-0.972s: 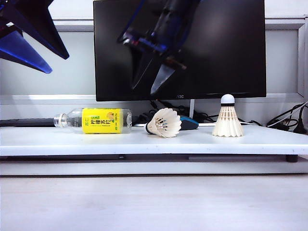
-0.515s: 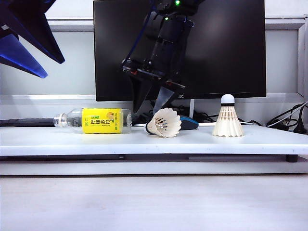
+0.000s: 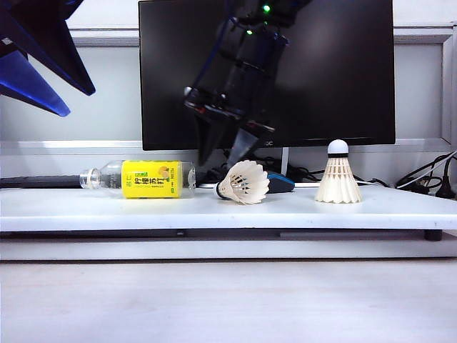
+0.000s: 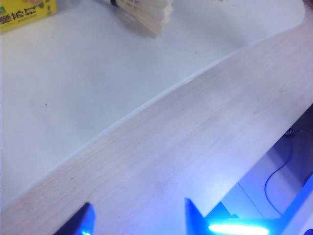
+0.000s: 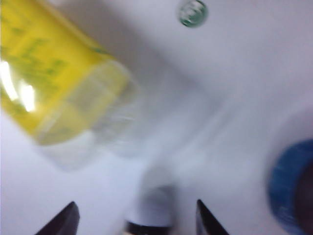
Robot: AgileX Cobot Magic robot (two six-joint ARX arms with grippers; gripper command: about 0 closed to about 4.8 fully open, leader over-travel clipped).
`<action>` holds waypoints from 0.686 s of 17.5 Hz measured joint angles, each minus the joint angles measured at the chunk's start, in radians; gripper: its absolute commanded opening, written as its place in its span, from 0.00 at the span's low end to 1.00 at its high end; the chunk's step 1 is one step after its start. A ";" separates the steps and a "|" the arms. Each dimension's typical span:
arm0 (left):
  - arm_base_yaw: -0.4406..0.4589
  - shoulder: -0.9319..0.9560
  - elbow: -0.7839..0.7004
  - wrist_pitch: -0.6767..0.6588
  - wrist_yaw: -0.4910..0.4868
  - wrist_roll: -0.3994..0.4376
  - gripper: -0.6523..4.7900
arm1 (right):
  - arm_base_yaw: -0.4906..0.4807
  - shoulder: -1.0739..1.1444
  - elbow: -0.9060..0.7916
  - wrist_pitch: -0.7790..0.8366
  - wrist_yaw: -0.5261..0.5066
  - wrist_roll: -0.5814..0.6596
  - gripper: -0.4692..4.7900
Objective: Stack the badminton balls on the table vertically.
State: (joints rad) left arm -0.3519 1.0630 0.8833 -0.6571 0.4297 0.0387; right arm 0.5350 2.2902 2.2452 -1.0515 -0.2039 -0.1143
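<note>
The lying shuttlecock rests mid-worktop, its mate upright to the right. My right hand hangs spread just above the lying one, nothing pinched: reaching step. Next I must straddle its tip, blurred here. My left hand, spread and empty, waits high at left.

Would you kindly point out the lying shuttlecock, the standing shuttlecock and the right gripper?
lying shuttlecock (image 3: 245, 182), exterior view, on its feather skirt.
standing shuttlecock (image 3: 338, 182), exterior view, on its feathers.
right gripper (image 3: 223, 151), exterior view, between its open fingertips above the lying one.
</note>
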 measured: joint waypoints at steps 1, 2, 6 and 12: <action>0.000 0.000 0.000 0.000 0.000 0.005 0.57 | -0.007 0.002 0.000 -0.004 -0.002 0.000 0.67; 0.000 0.000 0.000 -0.001 0.000 0.008 0.57 | -0.013 0.004 0.000 -0.010 -0.006 0.000 0.67; 0.000 0.000 0.000 -0.002 0.000 0.010 0.57 | -0.021 0.009 0.000 -0.016 -0.029 -0.011 0.67; 0.000 0.000 0.000 -0.006 0.000 0.011 0.57 | -0.019 0.045 0.001 -0.032 -0.043 -0.014 0.67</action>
State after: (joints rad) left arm -0.3519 1.0630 0.8833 -0.6628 0.4297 0.0502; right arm 0.5159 2.3348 2.2463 -1.0832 -0.2470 -0.1284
